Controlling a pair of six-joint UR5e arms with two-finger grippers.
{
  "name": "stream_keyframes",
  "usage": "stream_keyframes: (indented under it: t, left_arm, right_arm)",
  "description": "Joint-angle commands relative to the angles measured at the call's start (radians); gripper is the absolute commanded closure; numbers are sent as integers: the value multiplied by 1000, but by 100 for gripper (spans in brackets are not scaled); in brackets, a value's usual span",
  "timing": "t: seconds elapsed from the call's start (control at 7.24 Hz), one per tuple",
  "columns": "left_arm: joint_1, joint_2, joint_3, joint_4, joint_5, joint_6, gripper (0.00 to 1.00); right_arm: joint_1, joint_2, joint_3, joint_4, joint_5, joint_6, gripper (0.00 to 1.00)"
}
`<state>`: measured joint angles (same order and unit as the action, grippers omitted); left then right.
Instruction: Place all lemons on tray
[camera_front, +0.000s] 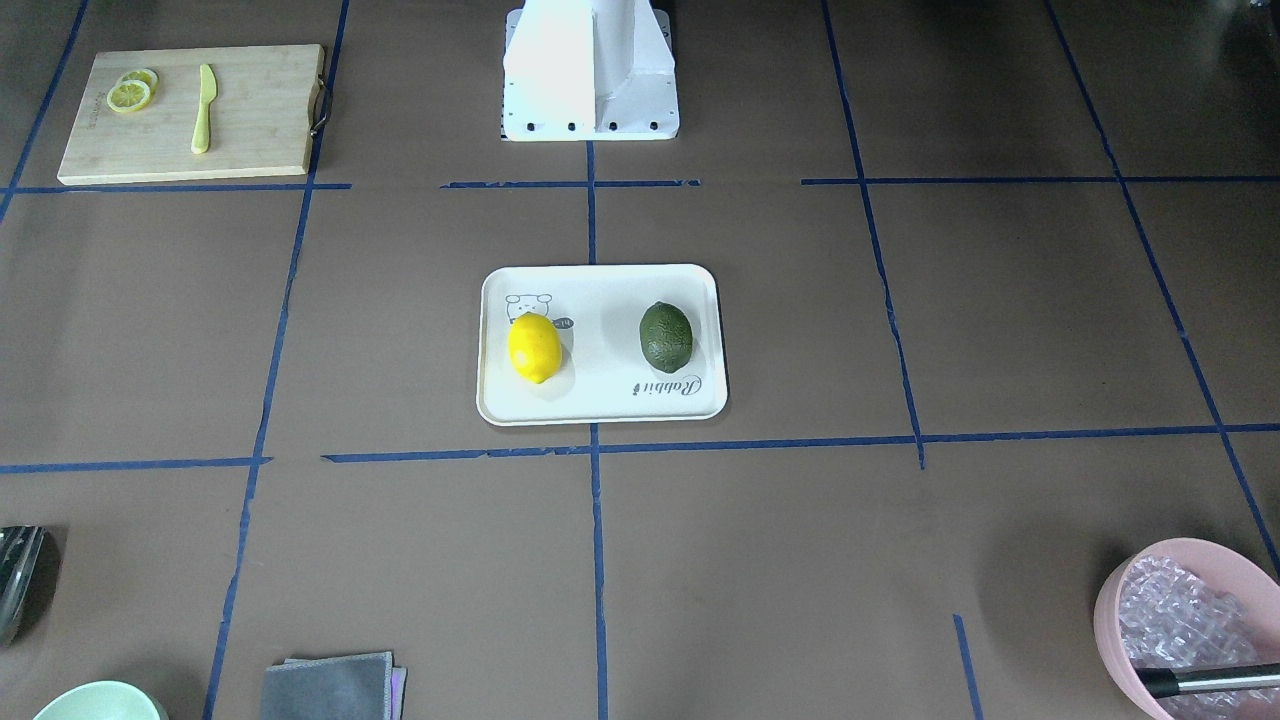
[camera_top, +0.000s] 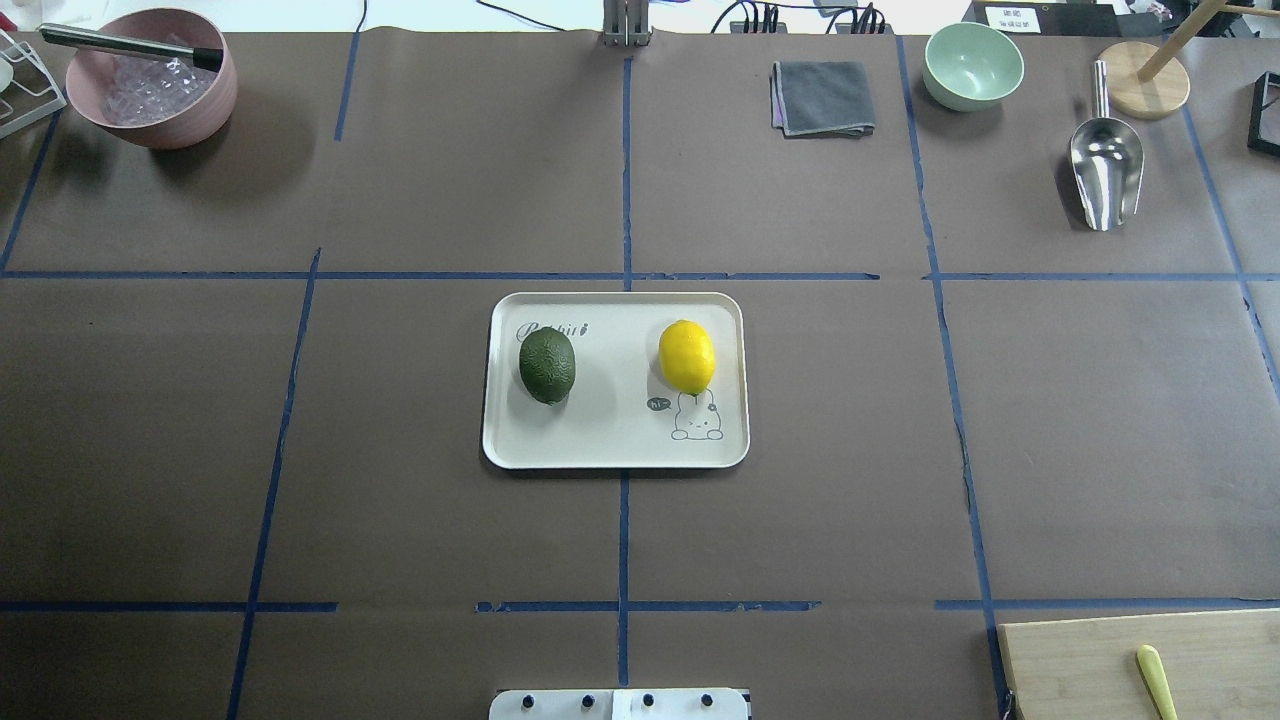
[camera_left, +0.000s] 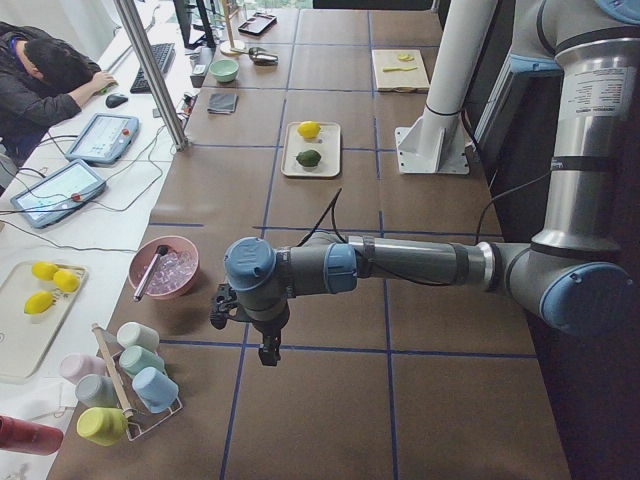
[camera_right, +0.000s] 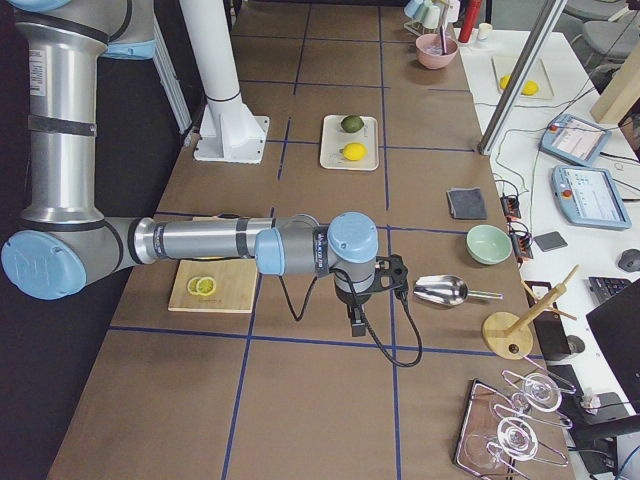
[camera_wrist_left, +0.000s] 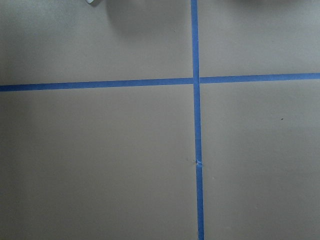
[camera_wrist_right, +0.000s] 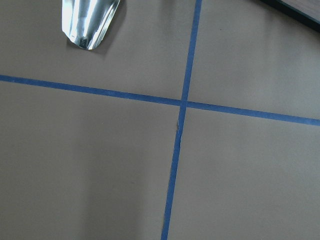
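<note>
Overhead exterior has a lemon and an avocado lying on the tray (camera_top: 615, 445), which sits mid-table (camera_top: 400, 500): the avocado on my left half beside the script, the yellow lemon (camera_top: 687, 356) on my right half just above the cartoon animal, the two well apart and neither touching the rim. By that I judge the task done. If I had to take one again, I would expect a firm, fairly light fruit with a rounded body that wants to roll and a skin that may slip, the dimpled green one perhaps less so. I would close across the narrow middle, never tip to tip. Neither that view nor the front one shows my arms at all. Only the side views do: my left hand (camera_left: 268, 352) hangs over bare table near the pink bowl (camera_left: 165, 270), my right hand (camera_right: 357, 322) near the scoop (camera_right: 442, 290), both far from the tray. From those angles I cannot tell how far either hand is open, and I see nothing in them. My wrist cameras show only tape and table, though the right one catches the scoop's lip.
</note>
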<state>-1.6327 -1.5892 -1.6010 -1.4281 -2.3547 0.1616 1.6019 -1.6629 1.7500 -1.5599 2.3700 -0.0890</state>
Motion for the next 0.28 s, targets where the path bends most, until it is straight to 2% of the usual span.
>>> stream_keyframes:
  t: [0.0,0.14]
  left_arm:
    - [1,0,33,-46,0,-1,0]
    - [1,0,33,-46,0,-1,0]
  right_arm:
    - [0,0,0,0,0,0,0]
    - [0,0,2,0,0,2,0]
